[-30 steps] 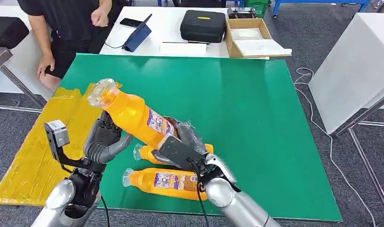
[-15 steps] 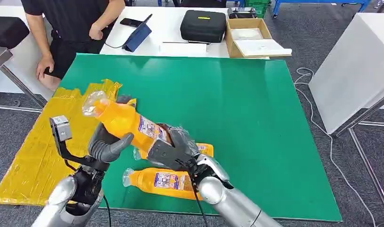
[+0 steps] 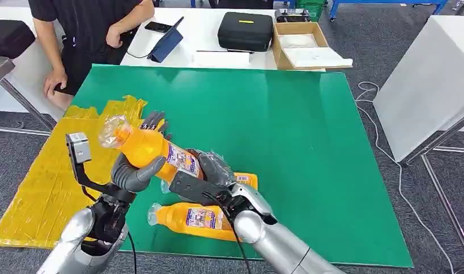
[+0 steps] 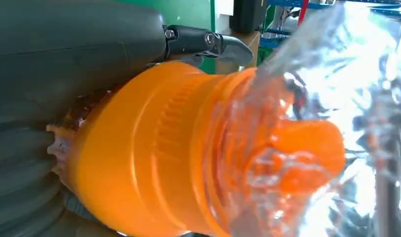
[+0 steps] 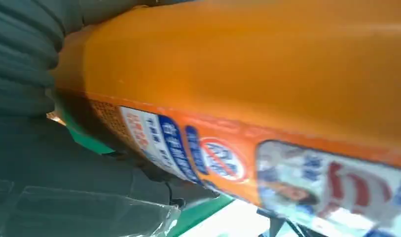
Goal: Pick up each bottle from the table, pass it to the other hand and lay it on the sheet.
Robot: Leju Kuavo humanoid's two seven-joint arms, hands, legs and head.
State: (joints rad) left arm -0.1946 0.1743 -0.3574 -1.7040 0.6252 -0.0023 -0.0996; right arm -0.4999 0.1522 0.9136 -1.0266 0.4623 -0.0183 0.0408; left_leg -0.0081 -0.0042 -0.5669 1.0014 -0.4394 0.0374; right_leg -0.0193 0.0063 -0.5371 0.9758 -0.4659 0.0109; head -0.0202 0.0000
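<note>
We hold one orange bottle (image 3: 155, 149) in the air over the green table (image 3: 309, 142), our right hand (image 3: 209, 177) gripping its base and our left hand (image 3: 135, 165) starting to close around its upper body. Two more bottles (image 3: 198, 220) lie on the table beneath, beside the yellow sheet (image 3: 41, 182).

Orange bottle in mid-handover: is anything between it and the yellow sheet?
Only the left hand. The orange bottle is held above the green mat's left part by the right hand, the left hand not yet closed on it; the yellow sheet lies bare just beyond the left hand.
</note>
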